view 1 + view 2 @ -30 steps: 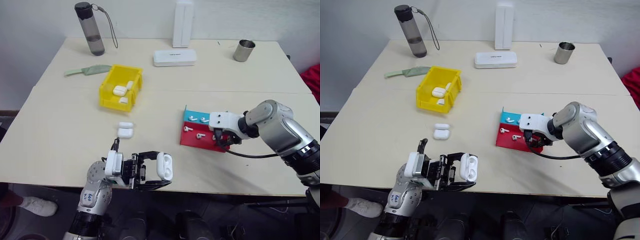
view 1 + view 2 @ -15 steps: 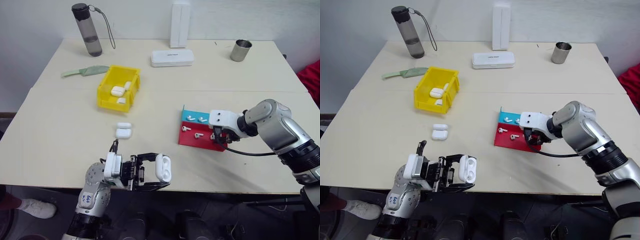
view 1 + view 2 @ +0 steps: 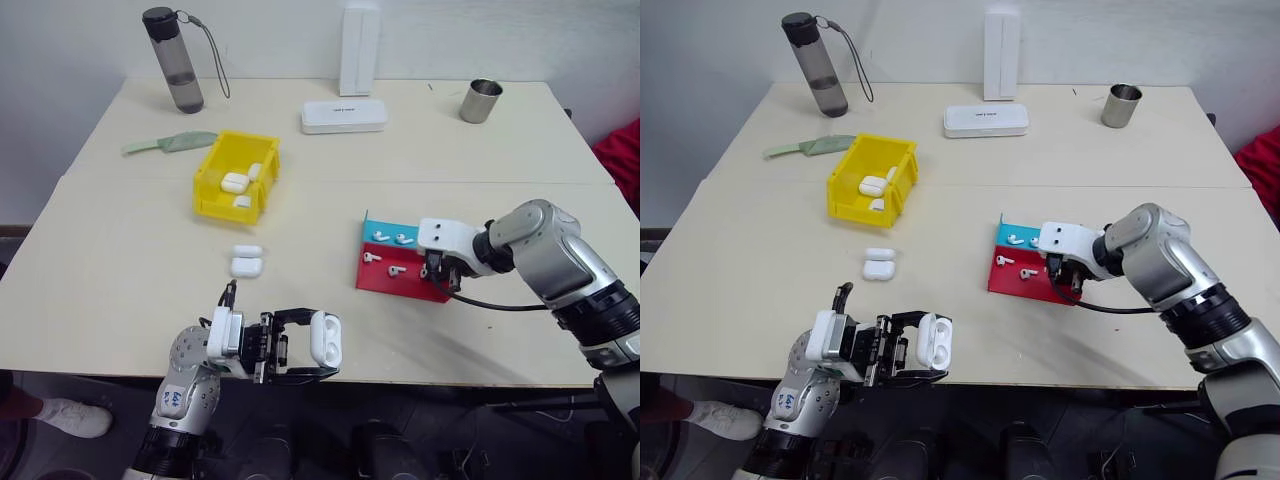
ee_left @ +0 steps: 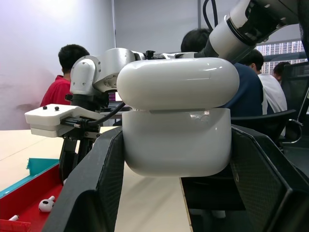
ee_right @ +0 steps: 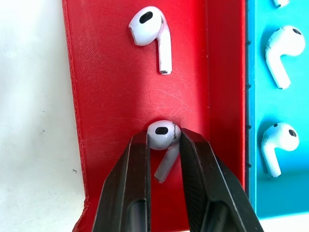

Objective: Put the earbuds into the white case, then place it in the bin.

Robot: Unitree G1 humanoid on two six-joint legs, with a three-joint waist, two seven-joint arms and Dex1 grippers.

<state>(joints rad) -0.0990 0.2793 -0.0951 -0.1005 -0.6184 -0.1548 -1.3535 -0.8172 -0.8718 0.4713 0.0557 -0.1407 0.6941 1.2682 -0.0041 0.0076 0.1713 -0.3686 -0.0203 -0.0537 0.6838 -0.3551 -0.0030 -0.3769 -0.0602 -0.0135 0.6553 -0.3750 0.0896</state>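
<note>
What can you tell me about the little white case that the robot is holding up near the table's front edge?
The white case is a small, glossy, rounded box of smooth plastic with a seam between its lid and base. The lid looks closed or nearly so. The left gripper clamps it between two black fingers, one on each side, holding it clear of the table.

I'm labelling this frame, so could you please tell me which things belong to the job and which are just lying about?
Job: white case in left gripper; earbud between right gripper fingers; yellow bin; red and blue tray.
Lying about: bottle, metal cup, flat white box.
</note>
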